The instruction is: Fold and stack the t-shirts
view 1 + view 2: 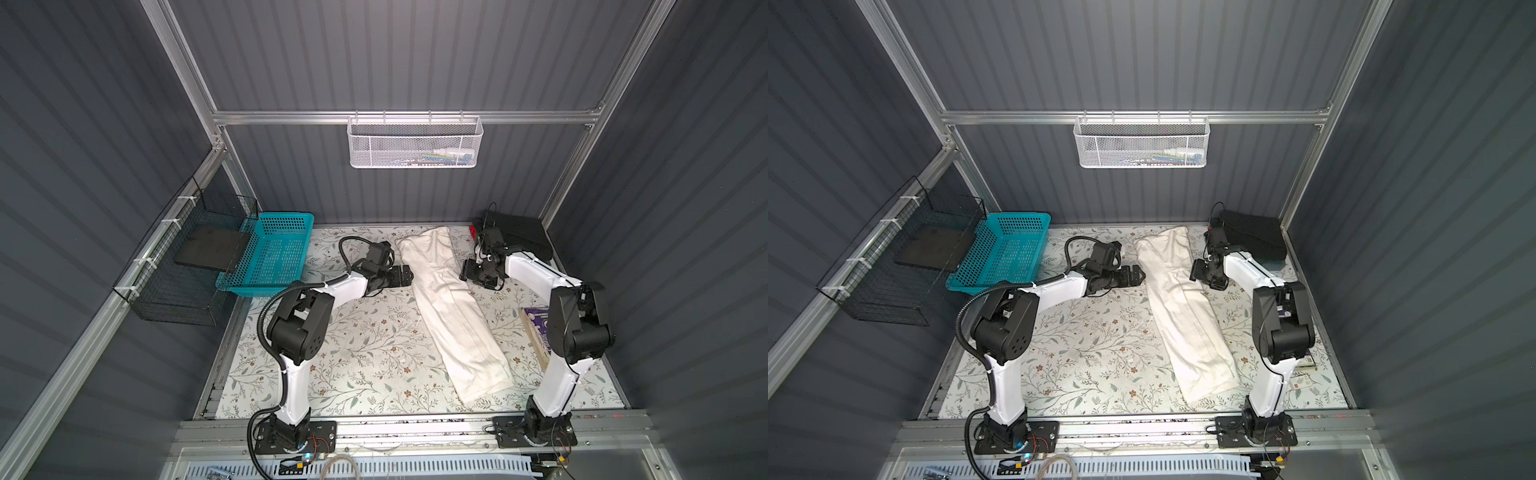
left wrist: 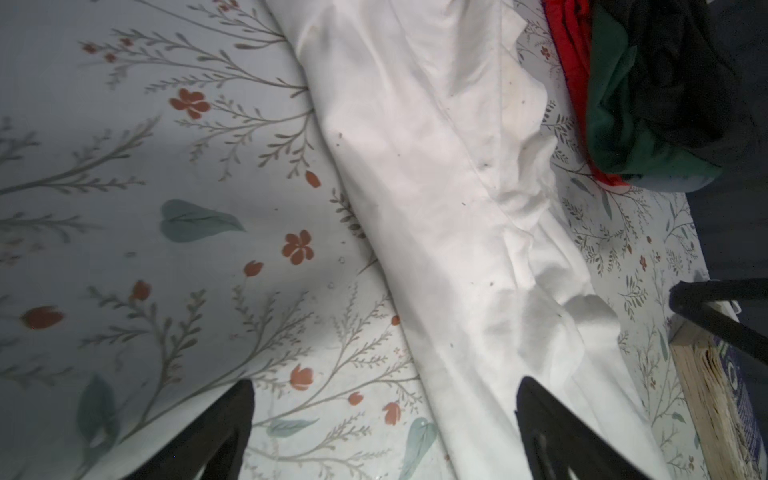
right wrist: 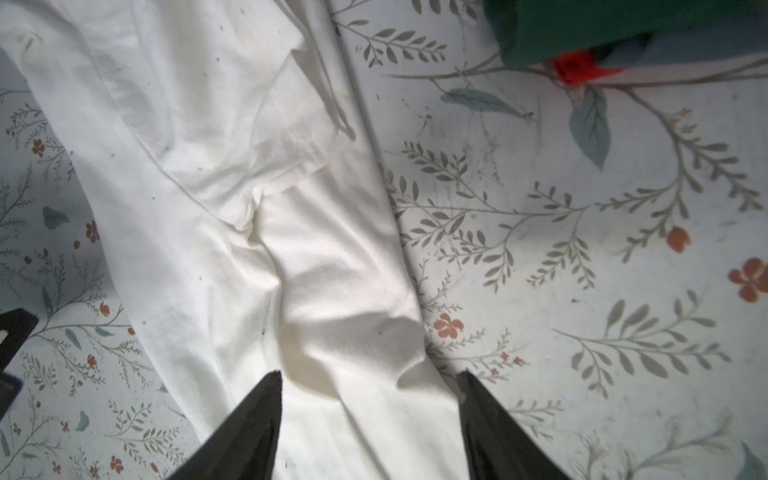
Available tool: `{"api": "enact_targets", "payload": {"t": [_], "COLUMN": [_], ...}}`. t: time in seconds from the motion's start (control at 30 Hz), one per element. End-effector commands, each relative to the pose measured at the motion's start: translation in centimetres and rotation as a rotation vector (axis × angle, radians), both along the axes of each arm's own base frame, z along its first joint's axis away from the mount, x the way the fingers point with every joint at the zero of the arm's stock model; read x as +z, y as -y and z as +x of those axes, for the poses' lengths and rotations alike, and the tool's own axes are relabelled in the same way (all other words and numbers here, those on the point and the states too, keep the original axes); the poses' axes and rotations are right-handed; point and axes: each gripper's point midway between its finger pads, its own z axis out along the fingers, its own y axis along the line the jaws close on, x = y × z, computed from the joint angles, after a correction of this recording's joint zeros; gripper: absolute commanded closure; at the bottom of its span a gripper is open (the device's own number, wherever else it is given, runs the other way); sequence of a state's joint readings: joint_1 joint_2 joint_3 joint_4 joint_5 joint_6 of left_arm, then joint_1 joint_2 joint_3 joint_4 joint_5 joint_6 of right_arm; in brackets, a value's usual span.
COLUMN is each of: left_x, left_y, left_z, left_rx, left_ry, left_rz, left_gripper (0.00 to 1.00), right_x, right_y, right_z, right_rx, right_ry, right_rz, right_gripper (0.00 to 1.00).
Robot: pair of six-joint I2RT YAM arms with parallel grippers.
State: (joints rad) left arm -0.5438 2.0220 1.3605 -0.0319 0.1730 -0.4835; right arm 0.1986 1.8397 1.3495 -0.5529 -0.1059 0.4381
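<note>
An off-white t-shirt [image 1: 449, 307] [image 1: 1183, 311] lies folded into a long narrow strip, running from the back middle of the table to the front right. A stack of folded t-shirts sits in the back right corner, black on top [image 1: 519, 235] [image 1: 1254, 239]. The left wrist view shows its red [image 2: 569, 62] and dark green [image 2: 623, 137] layers. My left gripper [image 1: 409, 276] [image 2: 384, 386] is open at the strip's left edge, one finger over the cloth. My right gripper [image 1: 466, 272] [image 3: 370, 376] is open over the strip's right edge, with cloth lying between its fingers.
A teal plastic basket [image 1: 270, 253] stands at the back left beside a black wire basket [image 1: 178, 270] on the left wall. A white mesh basket [image 1: 415, 141] hangs on the back rail. A purple-covered book [image 1: 536, 328] lies at the right edge by my right arm.
</note>
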Motion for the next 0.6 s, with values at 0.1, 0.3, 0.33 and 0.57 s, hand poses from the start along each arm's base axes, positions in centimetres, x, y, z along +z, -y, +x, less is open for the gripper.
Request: {"api": "enact_targets", "payload": {"t": [0.1, 0.3, 0.33, 0.57], "left_x": [-1.5, -2.1, -2.2, -3.3], "left_y": [3.2, 4.3, 4.5, 5.9], "left_z": [-2.1, -4.3, -4.8, -8.9], "left_rx": [-0.08, -0.095, -0.099, -0.134], "left_ry": [-0.055, -0.092, -0.098, -0.161], "left_rz": [-0.003, 0.004, 0.004, 0.041], "left_gripper": [0.13, 0.19, 0.19, 0.28], "right_x": [2.2, 2.5, 2.5, 2.6], "right_y": [1.2, 1.6, 1.6, 1.7], "right_z": [-2.1, -3.6, -3.8, -4.1], "right_rx": [-0.058, -0.062, -0.06, -0.06], "right_ry": [0.074, 0.078, 0.076, 0.081], "right_rz": [-0.006, -0.005, -0.004, -0.011], "right_gripper": [0.27, 0.28, 0.28, 0.29]}}
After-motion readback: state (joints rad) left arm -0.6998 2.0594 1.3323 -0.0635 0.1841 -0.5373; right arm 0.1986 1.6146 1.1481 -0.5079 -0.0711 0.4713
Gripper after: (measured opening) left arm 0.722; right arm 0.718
